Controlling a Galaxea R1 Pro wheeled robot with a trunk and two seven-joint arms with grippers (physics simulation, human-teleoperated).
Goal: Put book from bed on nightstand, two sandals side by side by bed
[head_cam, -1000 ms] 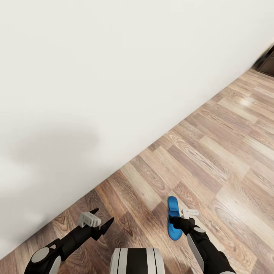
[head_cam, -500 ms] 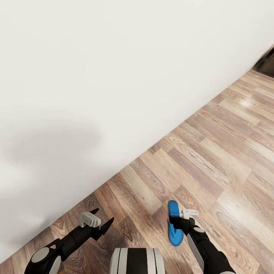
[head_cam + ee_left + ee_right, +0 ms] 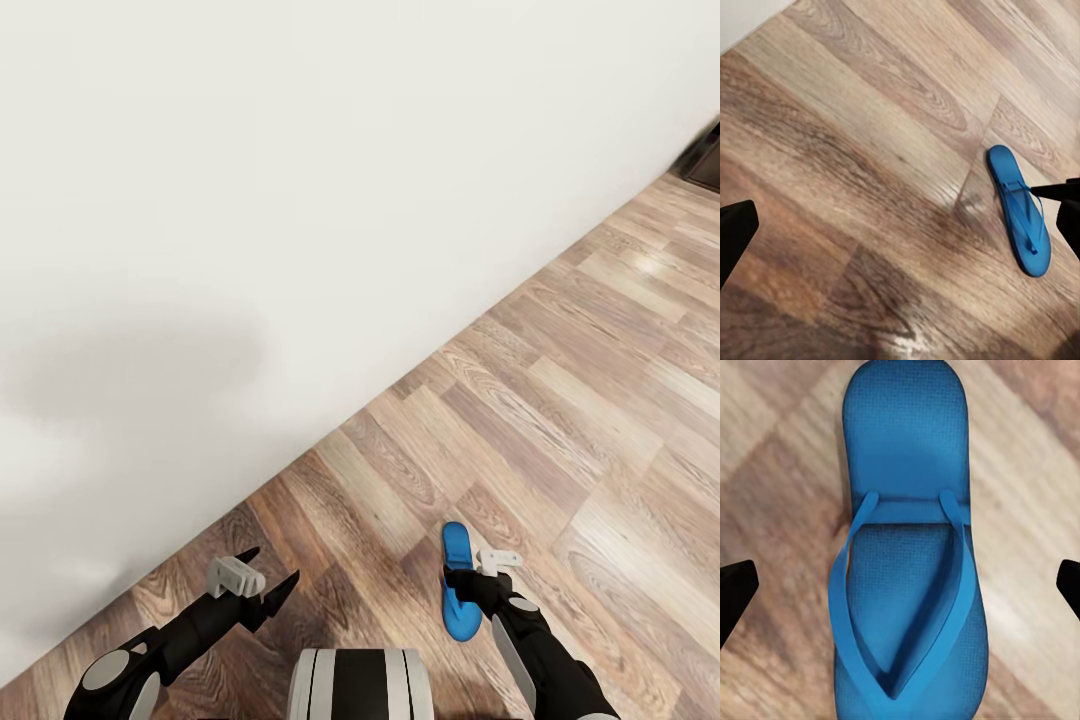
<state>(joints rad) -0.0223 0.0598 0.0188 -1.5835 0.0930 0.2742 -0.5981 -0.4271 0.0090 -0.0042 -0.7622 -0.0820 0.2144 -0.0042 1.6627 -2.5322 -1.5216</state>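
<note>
- The white wall [image 3: 250,200] fills the space ahead of both arms, meeting the wood-plank floor [image 3: 580,400] along a slanting line; a dark piece of furniture [image 3: 705,160] sits far off beyond the right arm.
- The blue sandal [image 3: 457,580] lies flat on the floor, strap side up, directly under the right gripper [image 3: 480,572].
- The right gripper hangs over the sandal with its dark fingertips [image 3: 735,592] spread wide to either side, holding nothing.
- The left gripper [image 3: 262,580] hovers over bare floor, well apart from the sandal, jaws parted and empty.
- Risk, as I judge it: the sandal is thin and flat, so closing fingers could scrape the floor or skid it aside; catching only the strap [image 3: 949,517] may let it swing or slip free.
</note>
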